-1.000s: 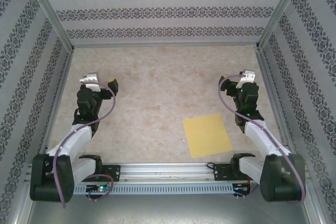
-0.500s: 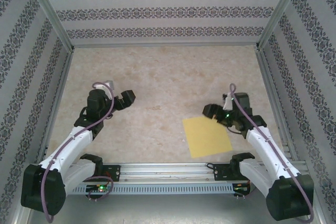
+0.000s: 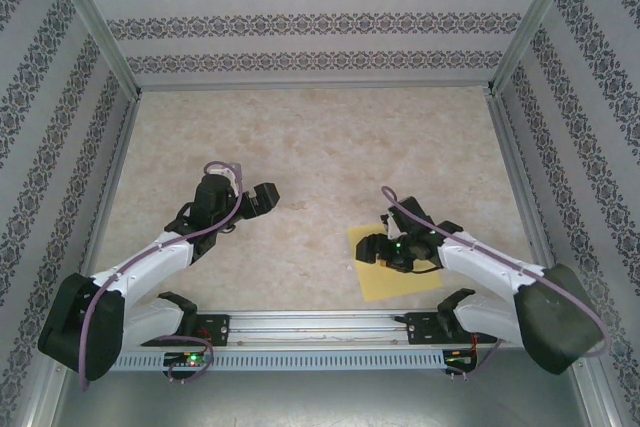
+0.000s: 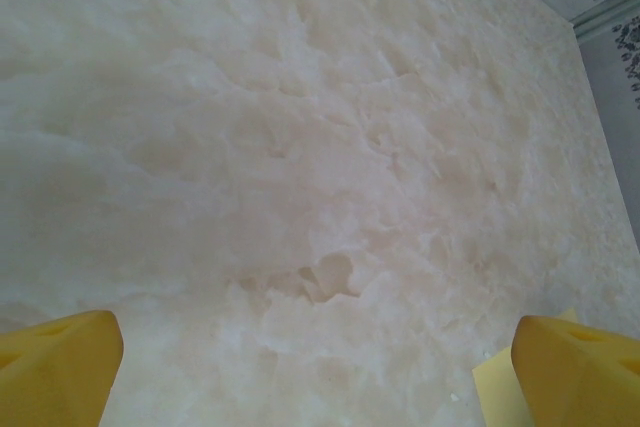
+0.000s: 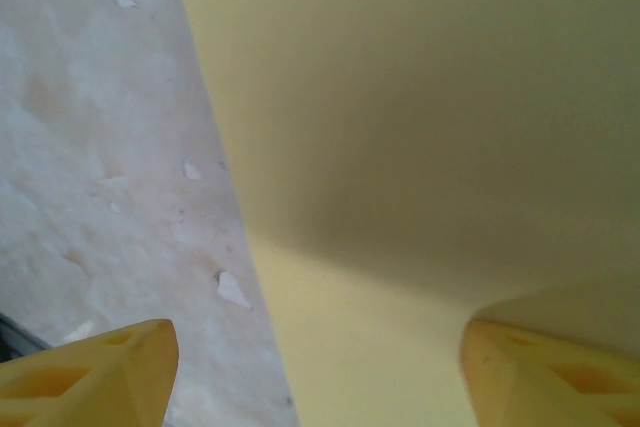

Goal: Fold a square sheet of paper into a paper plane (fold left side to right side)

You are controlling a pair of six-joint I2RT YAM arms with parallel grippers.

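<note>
My left tool (image 3: pixel 265 197) and right tool (image 3: pixel 371 250) are spread wide, and the thin, smooth square paper (image 3: pixel 396 284) lies flat, a bit crooked.

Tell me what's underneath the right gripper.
The left edge of the square sheet of paper, flat on the table, lies under the right gripper. From above, that gripper covers part of the sheet.

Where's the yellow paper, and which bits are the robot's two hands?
yellow paper (image 3: pixel 400 285), overhead view, bare near part of the sheet.
right hand (image 3: pixel 366 250), overhead view, midway between its fingertips.
left hand (image 3: pixel 272 197), overhead view, midway between its fingertips.
</note>
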